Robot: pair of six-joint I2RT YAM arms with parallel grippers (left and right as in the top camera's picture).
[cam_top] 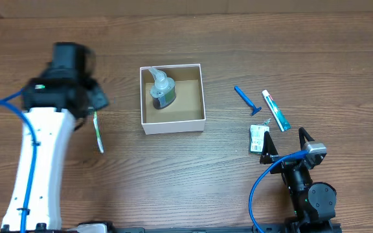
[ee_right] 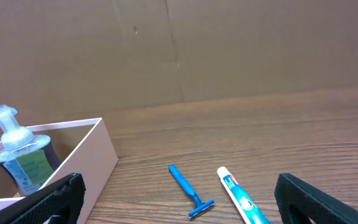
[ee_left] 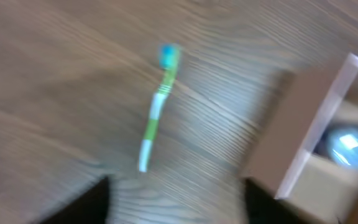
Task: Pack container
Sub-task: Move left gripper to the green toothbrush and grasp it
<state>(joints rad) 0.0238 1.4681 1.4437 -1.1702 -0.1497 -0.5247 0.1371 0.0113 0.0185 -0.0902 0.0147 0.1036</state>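
Note:
The container point(cam_top: 172, 124), a white-walled box with a brown inside, stands mid-table and holds a clear bottle of green liquid point(cam_top: 162, 92). A green-and-white toothbrush point(cam_top: 98, 133) lies flat on the table to the left of the box. My left gripper point(cam_top: 94, 98) hovers high above and behind it. In the blurred left wrist view the toothbrush point(ee_left: 157, 106) lies ahead of my open left gripper point(ee_left: 176, 183), which has nothing between its fingers, and the container point(ee_left: 328, 112) is at the right. My right gripper point(cam_top: 282, 137) stands open and empty near the front right.
A blue razor point(cam_top: 246, 100), a toothpaste tube point(cam_top: 276, 110) and a small packet point(cam_top: 258, 138) lie right of the box, ahead of my right gripper point(ee_right: 179, 180). The right wrist view shows the razor point(ee_right: 188, 186), the toothpaste tube point(ee_right: 241, 199), the container point(ee_right: 98, 155) and the bottle point(ee_right: 20, 155).

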